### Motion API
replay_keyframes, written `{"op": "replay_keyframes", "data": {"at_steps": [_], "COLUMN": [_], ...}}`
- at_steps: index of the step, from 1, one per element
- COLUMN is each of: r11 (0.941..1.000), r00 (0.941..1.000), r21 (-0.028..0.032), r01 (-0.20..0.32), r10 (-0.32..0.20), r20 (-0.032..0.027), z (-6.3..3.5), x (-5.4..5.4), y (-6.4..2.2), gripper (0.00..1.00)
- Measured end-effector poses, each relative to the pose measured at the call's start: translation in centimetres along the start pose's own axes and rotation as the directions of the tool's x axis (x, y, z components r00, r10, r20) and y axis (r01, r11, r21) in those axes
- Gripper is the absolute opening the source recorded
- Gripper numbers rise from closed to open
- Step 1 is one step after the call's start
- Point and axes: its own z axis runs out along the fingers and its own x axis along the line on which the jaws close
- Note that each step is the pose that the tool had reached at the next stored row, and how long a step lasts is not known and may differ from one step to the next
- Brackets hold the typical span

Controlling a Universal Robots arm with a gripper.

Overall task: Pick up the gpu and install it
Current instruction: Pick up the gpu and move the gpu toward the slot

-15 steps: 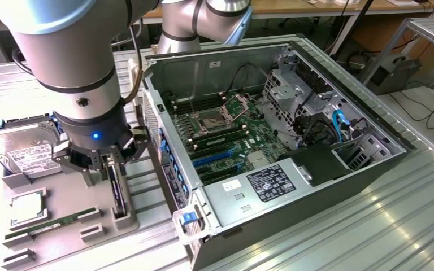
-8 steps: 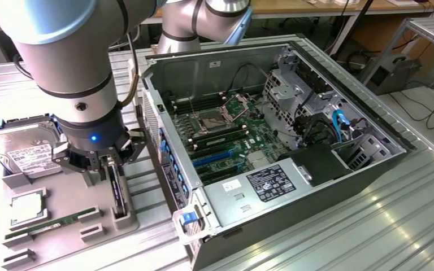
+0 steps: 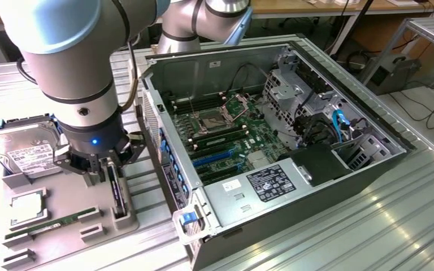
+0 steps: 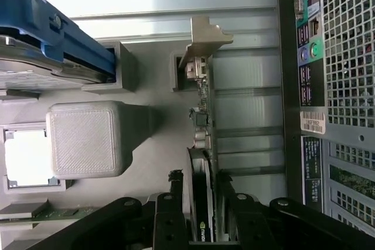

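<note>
Down at the grey plastic tray [image 3: 59, 189] beside the open PC case [image 3: 368, 180], black gripper [image 3: 105, 172] [image 4: 200, 178] straddling the thin dark edge-on gpu [image 3: 116, 196] [image 4: 203, 122], can't tell if clamped

A hard drive [image 3: 21, 149] and memory stick [image 3: 55, 221] lie on a grey tray [image 3: 65, 196].

gpu [image 3: 117, 195]: thin dark card with silver bracket [image 4: 206, 38] at one end, upright on its edge in a grey tray [image 3: 66, 226] slot, at the exterior view's left of the open case [image 3: 338, 186].
</note>
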Motion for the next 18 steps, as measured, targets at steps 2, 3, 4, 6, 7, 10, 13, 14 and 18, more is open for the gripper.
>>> {"op": "replay_keyframes", "data": {"at_steps": [2, 3, 4, 6, 7, 10, 13, 14, 18], "r11": [1.0000, 1.0000, 1.0000, 1.0000, 1.0000, 1.0000, 1.0000, 1.0000, 1.0000], "r00": [1.0000, 1.0000, 1.0000, 1.0000, 1.0000, 1.0000, 1.0000, 1.0000, 1.0000], "r21": [0.0000, 0.0001, 0.0002, 0.0001, -0.0002, 0.0001, -0.0001, 0.0000, 0.0002], "r01": [0.000, 0.000, 0.000, 0.000, 0.000, 0.000, 0.000, 0.000, 0.000], "r10": [0.000, 0.000, 0.000, 0.000, 0.000, 0.000, 0.000, 0.000, 0.000], "r20": [-0.0004, -0.0005, -0.0006, -0.0004, -0.0002, -0.0004, -0.0002, -0.0003, -0.0006], "z": [0.14, 0.18, 0.19, 0.21, 0.26, 0.39, 0.49, 0.56, 0.63], "x": [0.00, 0.00, 0.00, 0.00, 0.00, 0.01, 0.02, 0.04, 0.05], "y": [-0.01, -0.01, -0.01, -0.01, -0.01, -0.02, -0.03, -0.03, -0.04], "gripper": [0.36, 0.36, 0.36, 0.36, 0.36, 0.36, 0.36, 0.36, 0.35]}}
